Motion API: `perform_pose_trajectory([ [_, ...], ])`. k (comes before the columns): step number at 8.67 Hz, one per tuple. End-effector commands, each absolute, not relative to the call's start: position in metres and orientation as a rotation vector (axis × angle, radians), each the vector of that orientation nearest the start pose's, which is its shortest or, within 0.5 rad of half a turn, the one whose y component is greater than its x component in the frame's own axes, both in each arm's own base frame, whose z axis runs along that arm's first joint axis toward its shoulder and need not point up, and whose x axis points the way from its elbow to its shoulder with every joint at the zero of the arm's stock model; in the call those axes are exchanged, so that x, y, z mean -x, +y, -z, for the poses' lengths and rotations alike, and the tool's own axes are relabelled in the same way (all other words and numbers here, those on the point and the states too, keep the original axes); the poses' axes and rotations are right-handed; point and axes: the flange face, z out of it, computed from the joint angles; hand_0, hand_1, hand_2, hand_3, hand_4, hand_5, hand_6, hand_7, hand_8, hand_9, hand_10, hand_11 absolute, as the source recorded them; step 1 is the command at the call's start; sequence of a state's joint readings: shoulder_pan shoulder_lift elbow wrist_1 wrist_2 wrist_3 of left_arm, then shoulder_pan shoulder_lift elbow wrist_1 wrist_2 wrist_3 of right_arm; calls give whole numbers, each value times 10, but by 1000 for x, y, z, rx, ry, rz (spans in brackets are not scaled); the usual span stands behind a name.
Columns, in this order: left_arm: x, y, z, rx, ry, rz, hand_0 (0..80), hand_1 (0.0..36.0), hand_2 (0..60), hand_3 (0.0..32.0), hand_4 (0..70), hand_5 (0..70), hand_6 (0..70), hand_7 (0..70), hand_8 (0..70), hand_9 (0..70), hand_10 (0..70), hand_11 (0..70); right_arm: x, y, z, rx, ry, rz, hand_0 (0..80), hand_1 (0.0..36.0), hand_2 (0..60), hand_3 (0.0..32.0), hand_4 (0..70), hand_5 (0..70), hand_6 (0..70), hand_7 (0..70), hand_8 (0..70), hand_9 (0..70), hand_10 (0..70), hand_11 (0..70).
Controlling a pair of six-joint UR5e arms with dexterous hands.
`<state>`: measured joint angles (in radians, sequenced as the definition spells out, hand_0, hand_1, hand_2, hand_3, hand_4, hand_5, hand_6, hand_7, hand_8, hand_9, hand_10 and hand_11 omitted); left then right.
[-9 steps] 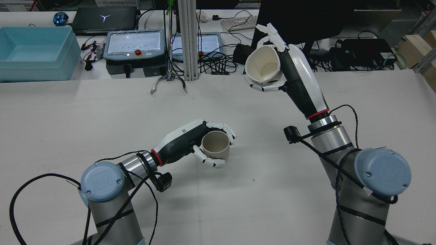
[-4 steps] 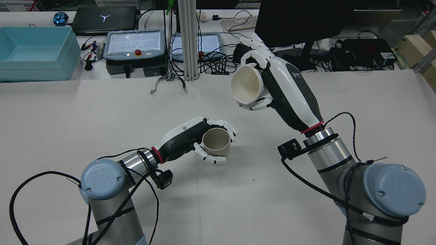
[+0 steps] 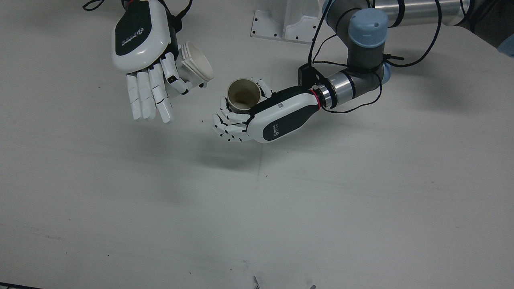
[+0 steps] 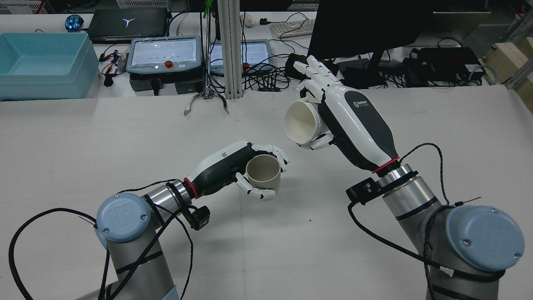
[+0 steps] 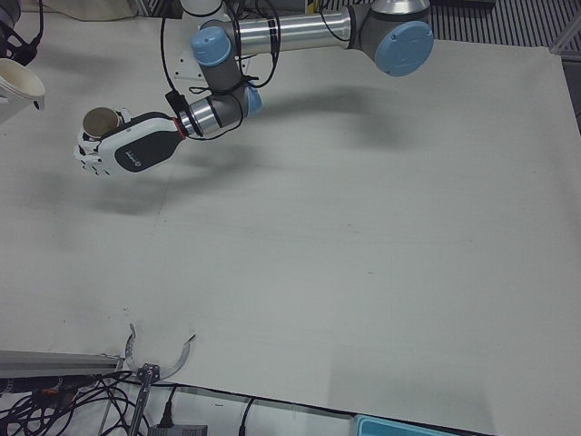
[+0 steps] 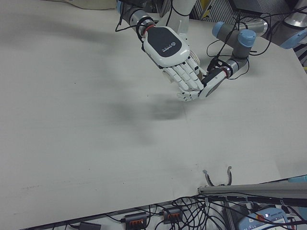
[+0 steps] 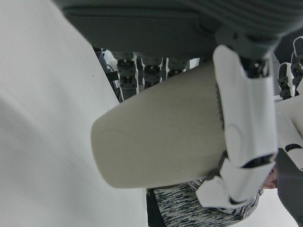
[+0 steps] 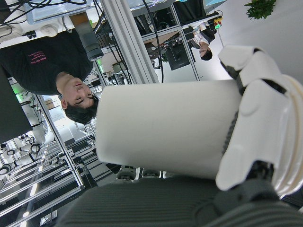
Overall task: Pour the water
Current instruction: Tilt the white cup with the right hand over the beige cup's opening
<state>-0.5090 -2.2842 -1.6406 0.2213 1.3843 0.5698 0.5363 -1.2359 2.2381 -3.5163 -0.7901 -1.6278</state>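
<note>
Your right hand [image 4: 341,116] clasps the white cup [image 4: 302,121], tipped with its mouth toward the tan cup [image 4: 263,174], which your left hand [image 4: 233,168] grips upright, near the table [image 4: 125,137]. The white cup's mouth isn't over it yet; the pour remains.

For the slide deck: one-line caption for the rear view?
Right hand tips a white cup toward the upright beige cup gripped by the left hand.

We see a pale worktop [image 4: 125,137], with a beige cup [image 4: 263,175] and a white cup held above it.
</note>
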Motion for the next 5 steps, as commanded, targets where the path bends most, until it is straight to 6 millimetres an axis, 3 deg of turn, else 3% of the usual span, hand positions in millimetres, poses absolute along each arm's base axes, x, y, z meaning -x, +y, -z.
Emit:
perform_pose_trajectory([
  [1, -527, -469, -235, 448, 2285, 1032, 576, 360, 600, 0, 503, 700, 213, 387, 170, 268, 127, 210, 295, -414, -274, -1066, -1915, -1113, 497, 216, 308, 0, 103, 700, 78, 96, 21, 46, 33, 65],
  [3, -525, -469, -233, 448, 2290, 1030, 576, 360, 600, 0, 503, 700, 213, 387, 169, 267, 127, 210, 285, -422, -271, -1084, -1918, -1094, 502, 220, 310, 0, 107, 700, 80, 98, 21, 48, 32, 64],
  [5, -524, -470, -238, 439, 2279, 1036, 576, 360, 600, 0, 501, 700, 212, 386, 169, 267, 127, 210, 273, -431, -277, -1105, -1916, -1140, 501, 236, 382, 0, 113, 700, 85, 108, 23, 50, 33, 66],
])
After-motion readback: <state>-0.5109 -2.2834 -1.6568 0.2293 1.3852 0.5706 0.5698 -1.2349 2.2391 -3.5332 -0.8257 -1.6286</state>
